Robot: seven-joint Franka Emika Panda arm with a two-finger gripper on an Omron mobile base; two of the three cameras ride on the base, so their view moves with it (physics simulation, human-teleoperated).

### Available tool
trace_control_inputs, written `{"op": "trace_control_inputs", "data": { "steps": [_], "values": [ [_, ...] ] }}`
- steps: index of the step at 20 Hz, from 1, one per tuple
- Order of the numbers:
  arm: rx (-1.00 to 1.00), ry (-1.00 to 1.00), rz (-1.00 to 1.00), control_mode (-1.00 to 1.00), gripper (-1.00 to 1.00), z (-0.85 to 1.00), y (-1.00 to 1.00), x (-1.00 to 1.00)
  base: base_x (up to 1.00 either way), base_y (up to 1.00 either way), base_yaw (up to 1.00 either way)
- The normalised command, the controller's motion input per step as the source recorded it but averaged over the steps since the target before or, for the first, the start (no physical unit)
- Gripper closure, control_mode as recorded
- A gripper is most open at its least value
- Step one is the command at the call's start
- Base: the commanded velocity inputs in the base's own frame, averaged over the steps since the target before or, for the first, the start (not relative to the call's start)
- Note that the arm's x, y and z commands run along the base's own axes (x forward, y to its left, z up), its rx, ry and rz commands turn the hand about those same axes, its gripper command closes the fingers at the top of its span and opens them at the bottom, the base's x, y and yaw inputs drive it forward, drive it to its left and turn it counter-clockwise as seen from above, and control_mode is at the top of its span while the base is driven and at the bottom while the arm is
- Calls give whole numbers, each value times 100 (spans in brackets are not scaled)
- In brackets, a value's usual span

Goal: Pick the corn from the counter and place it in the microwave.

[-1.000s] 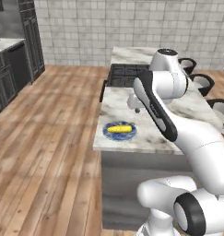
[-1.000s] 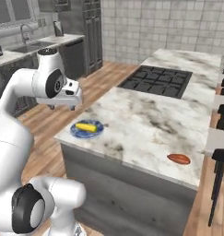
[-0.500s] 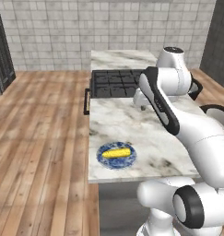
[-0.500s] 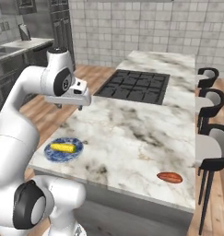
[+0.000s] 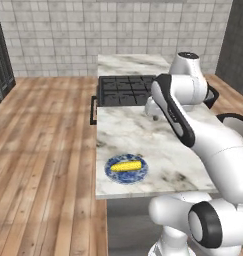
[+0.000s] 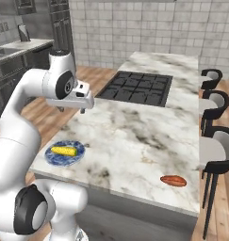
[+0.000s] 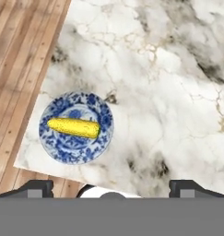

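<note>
We see the corn [image 5: 126,166] lying flat across a blue patterned plate [image 5: 113,173] near the front left corner of the counter [image 5: 143,135], close to the edge that meets the wooden floor [image 5: 43,150]. In the right base view the corn [image 6: 63,151] sits on the plate [image 6: 52,159] at the near left corner of the counter [image 6: 134,141], and in the hand view the corn [image 7: 73,127] rests a little above the plate's [image 7: 69,150] middle, its length running across the frame, with the counter [image 7: 159,92] spreading beyond.

The gripper [image 6: 71,110] hangs in the air above the counter, well apart from the corn and between the plate and the stovetop [image 6: 137,88]. In the left base view the gripper [image 5: 152,116] is mostly hidden behind the arm, just in front of the stovetop [image 5: 125,90]. In the hand view we find the two fingertips [image 7: 32,188] at the bottom corners, far from each other, so the jaws are spread wide with nothing between them.

A reddish-brown oval item [image 6: 173,180] lies near the front right of the counter, and black stools [image 6: 212,108] line its right side
</note>
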Motion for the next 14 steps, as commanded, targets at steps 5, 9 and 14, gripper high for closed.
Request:
{"op": "trace_control_inputs", "data": {
  "steps": [5, 9, 14],
  "values": [
    [-13, 0, 26, -100, -100, -52, 19, 28, 0, 0, 0],
    [-13, 8, 47, -100, -100, -62, 45, 31, 0, 0, 0],
    [-16, 15, 42, -100, -100, -58, 67, 42, 0, 0, 0]
  ]
}}
